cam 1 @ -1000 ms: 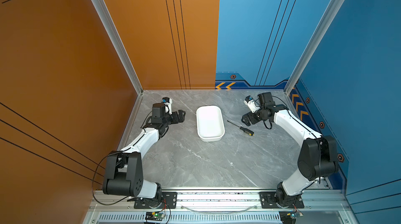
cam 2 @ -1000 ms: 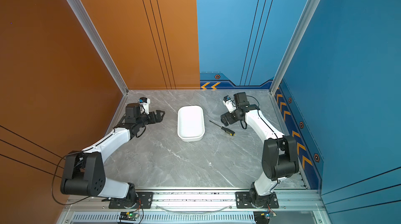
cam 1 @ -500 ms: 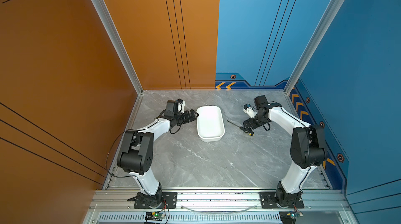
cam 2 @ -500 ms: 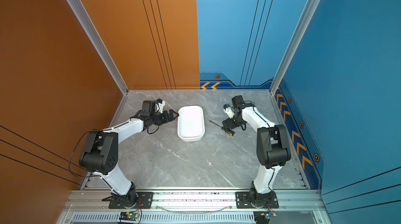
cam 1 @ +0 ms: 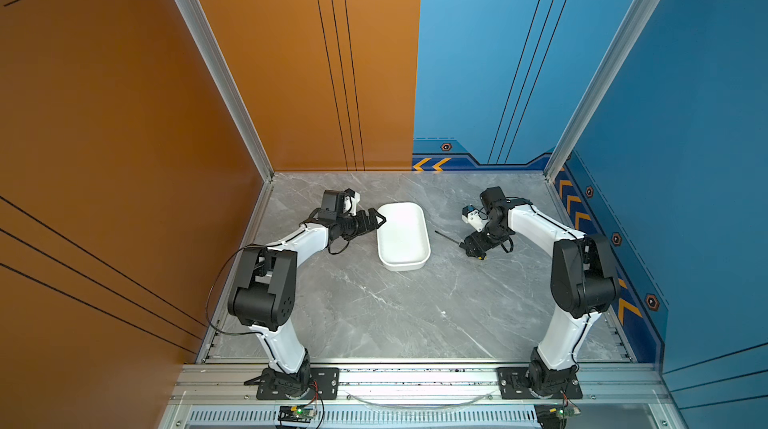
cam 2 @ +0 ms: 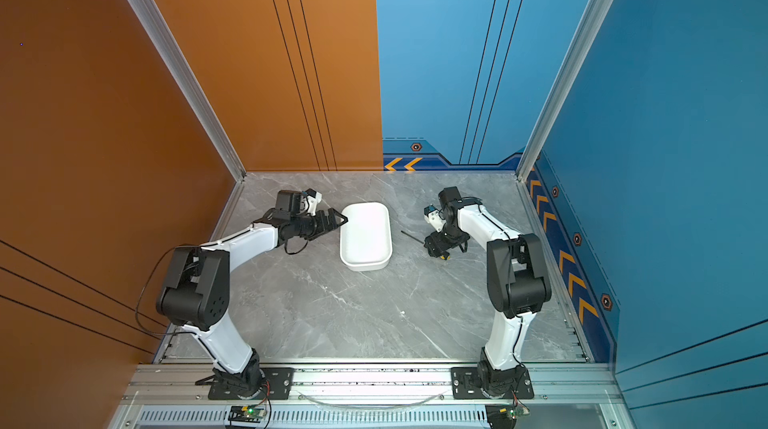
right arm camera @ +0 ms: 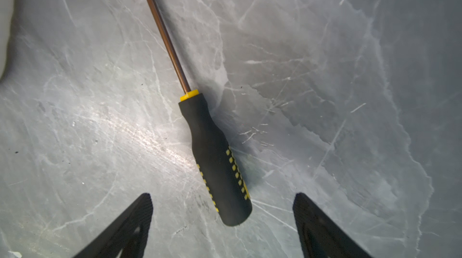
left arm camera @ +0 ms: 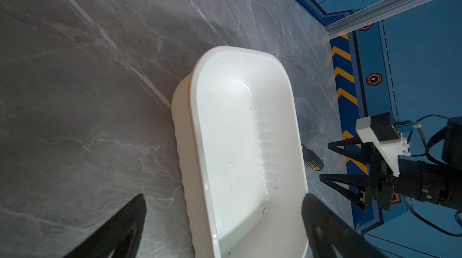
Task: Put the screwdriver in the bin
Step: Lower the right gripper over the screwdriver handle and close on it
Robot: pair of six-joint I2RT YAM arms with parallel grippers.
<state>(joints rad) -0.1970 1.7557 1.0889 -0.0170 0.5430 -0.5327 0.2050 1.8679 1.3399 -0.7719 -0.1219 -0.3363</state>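
I had the right gripper [right arm camera: 222,194] spread astride the screwdriver [right arm camera: 212,149] lying on the tabletop [right arm camera: 325,94]. The left gripper [left arm camera: 223,195], also spread, hung at the bin [left arm camera: 197,109].

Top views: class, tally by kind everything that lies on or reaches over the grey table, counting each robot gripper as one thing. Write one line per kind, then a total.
Screwdriver: 1
Bin: 1
Grippers: 2, the left gripper and the right gripper
Total: 4
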